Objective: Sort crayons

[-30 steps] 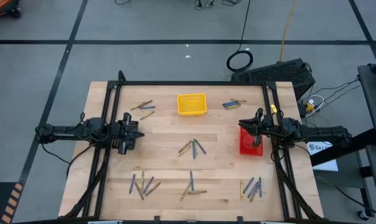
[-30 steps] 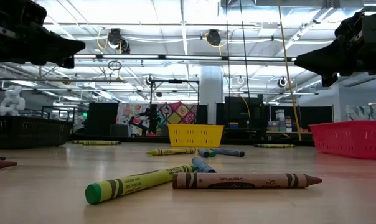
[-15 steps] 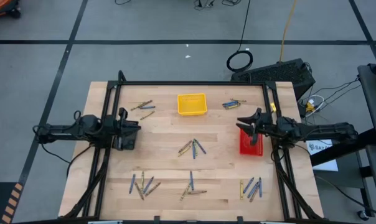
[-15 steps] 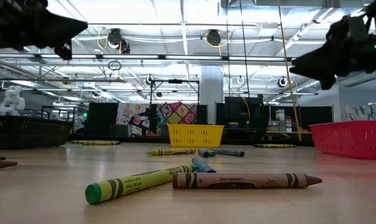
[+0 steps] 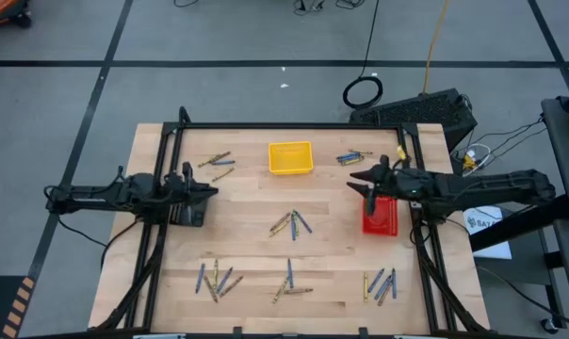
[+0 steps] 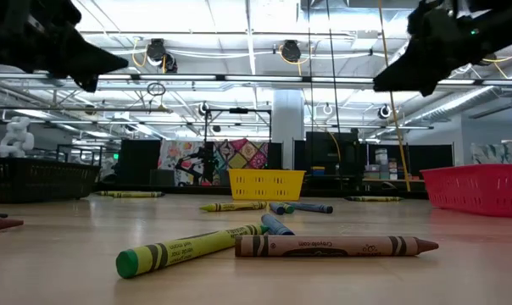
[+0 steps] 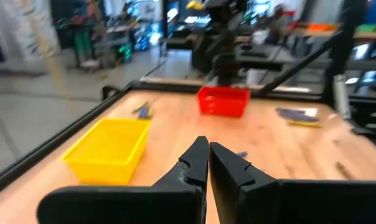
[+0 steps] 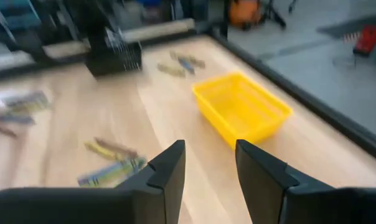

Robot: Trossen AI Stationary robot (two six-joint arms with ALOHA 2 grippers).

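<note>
Under left gripper (image 5: 209, 191): black tray (image 5: 191, 213) half-hidden

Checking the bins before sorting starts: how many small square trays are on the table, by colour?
Yellow plastic mesh tray: 1
Red plastic mesh tray: 1
Black plastic mesh tray: 1
Total: 3

The crayons (image 5: 291, 223) lie flat on the wooden table in loose clusters of blue, yellow and olive sticks. One fan-shaped bunch sits at the centre of the high view. Others lie at the upper left (image 5: 216, 165), the upper right (image 5: 352, 157), and along the lower edge at left (image 5: 217, 280), middle (image 5: 289, 282) and right (image 5: 381, 283). In the low view, a green-tipped yellow crayon (image 6: 188, 248) and a brown crayon (image 6: 334, 246) lie nearest.
</note>
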